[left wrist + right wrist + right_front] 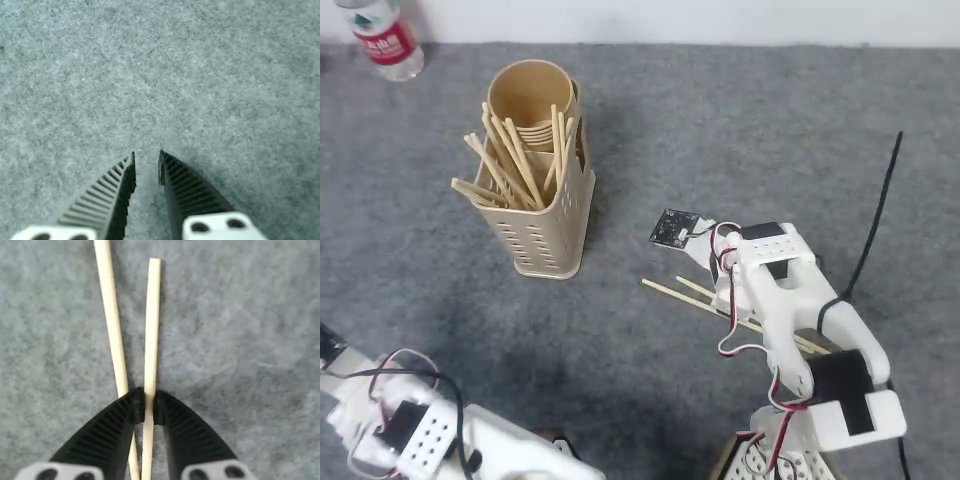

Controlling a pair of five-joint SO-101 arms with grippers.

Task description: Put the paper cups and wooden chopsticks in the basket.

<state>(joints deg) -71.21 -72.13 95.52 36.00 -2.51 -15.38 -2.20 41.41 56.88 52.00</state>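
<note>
A beige slotted basket [545, 225] stands at the back left, holding stacked paper cups [530, 95] and several wooden chopsticks [510, 165]. Two more chopsticks lie on the grey carpet under my right arm [775, 285]. My right gripper [148, 405] is shut on one chopstick [152, 315] [692, 286], low at the carpet. The second chopstick [111, 315] [665, 291] lies right beside it and passes under one finger. My left gripper [146, 155] hovers over bare carpet at the front left, its fingers slightly open with nothing between them.
A plastic bottle with a red label [385, 35] stands at the back left corner by the wall. The left arm's white body [410, 430] fills the front left corner. A black cable [875, 220] runs along the right side.
</note>
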